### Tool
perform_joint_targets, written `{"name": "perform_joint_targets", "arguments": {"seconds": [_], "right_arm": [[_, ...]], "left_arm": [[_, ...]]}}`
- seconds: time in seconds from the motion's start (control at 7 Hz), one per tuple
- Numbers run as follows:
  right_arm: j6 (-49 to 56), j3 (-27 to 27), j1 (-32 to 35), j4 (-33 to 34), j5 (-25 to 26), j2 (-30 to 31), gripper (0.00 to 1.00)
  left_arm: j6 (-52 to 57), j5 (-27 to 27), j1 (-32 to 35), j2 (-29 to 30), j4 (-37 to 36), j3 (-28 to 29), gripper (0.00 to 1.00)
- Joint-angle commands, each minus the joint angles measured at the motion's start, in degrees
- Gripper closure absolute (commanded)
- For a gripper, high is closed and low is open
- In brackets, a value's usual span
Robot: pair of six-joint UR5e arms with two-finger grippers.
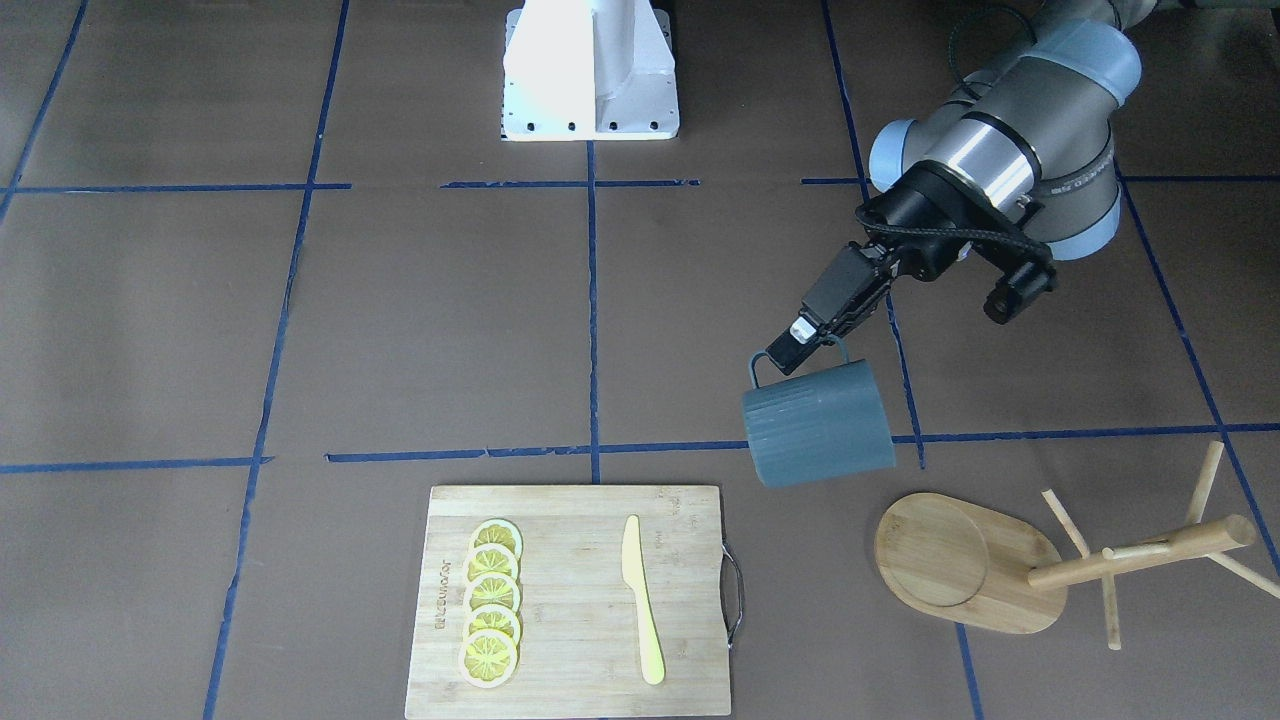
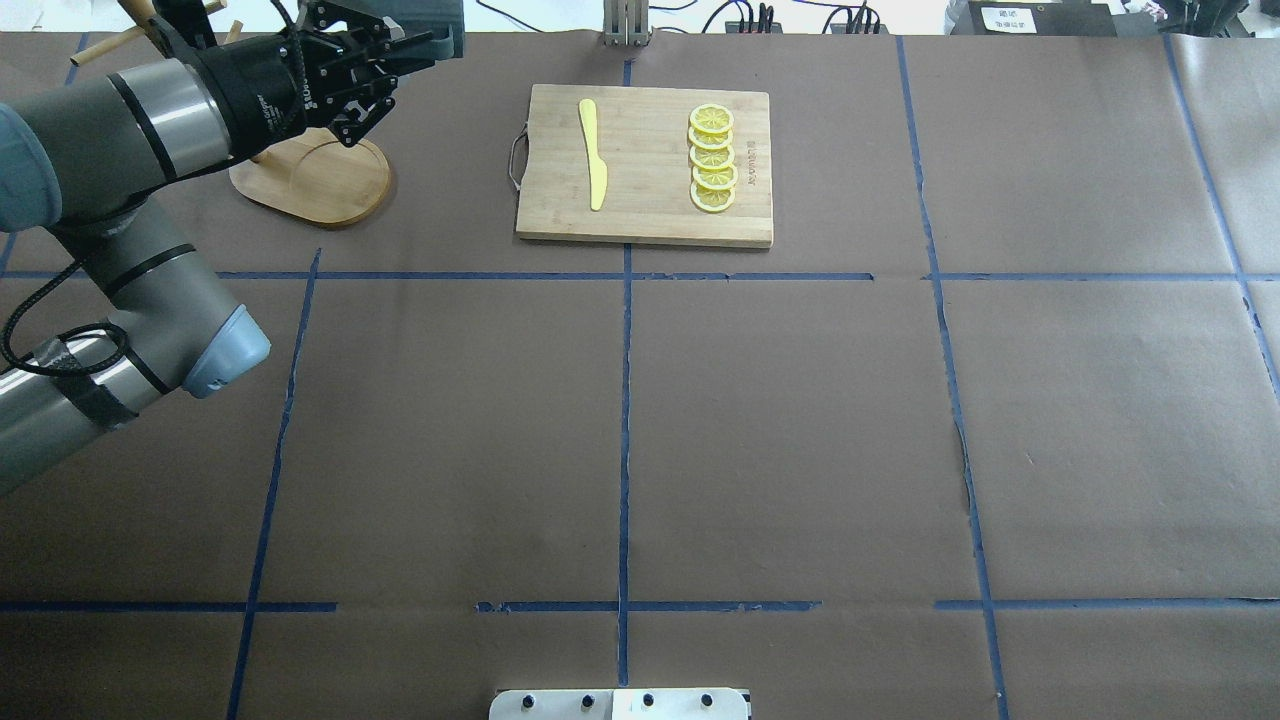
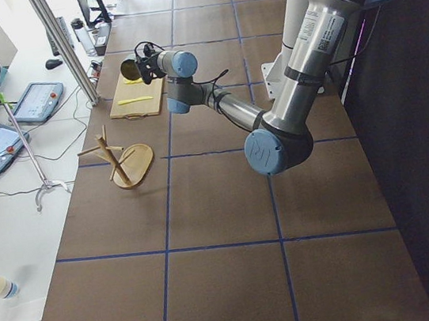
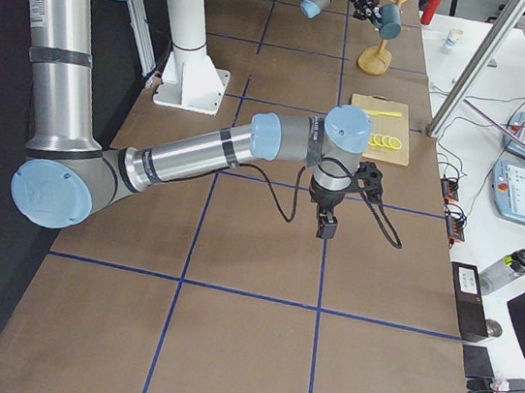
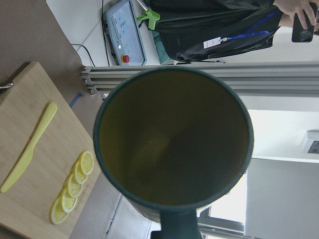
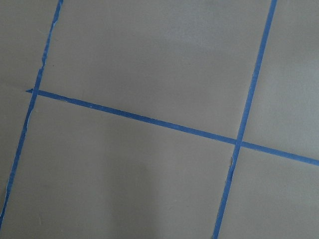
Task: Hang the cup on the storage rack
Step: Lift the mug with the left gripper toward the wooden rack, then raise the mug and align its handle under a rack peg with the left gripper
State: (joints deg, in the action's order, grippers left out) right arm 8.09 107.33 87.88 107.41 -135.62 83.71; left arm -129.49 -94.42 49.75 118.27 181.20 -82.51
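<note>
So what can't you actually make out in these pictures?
The right gripper: seen only in the right side view, small, so open or shut cannot be told.
The rack: in the overhead view the left arm covers its post and most pegs.
The cup: in the overhead view nearly all hidden behind the left gripper and cut by the top edge.

silver arms [image 1: 1000, 165], blue joint caps [image 1: 885, 150], black cable [image 1: 950, 235], black left end effector [image 1: 800, 345].
</note>
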Motion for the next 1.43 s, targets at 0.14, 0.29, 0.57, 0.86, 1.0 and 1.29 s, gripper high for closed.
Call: {"name": "perform_joint_targets", "arguments": {"seconds": [0.14,0.29,0.57,0.86,1.0,1.29], "right_arm": [[0.08,0.24,0.01,-0.01,0.01,-0.48,0.0],[0.08,0.24,0.01,-0.01,0.01,-0.57,0.0],[0.08,0.59,0.01,-0.1,0.09,-0.66,0.0],[0.08,1.12,0.01,-0.01,0.18,-0.57,0.0],[0.08,1.12,0.01,-0.01,0.18,-0.57,0.0],[0.08,1.3,0.01,-0.01,0.18,-0.48,0.0]], "left_arm": [[-8.23,12.03,0.08,-1.02,13.63,5.77,1.0],[-8.32,14.16,-0.01,-1.9,17.05,7.6,1.0],[-8.24,18.27,-0.62,-1.64,25.83,15.5,1.0],[-8.24,19.1,-1.23,-1.73,26.05,16.15,1.0],[-8.32,19.88,-1.32,-1.64,25.96,16.67,1.0],[-8.41,20.07,-1.59,0.2,25.96,20.36,1.0]]}}
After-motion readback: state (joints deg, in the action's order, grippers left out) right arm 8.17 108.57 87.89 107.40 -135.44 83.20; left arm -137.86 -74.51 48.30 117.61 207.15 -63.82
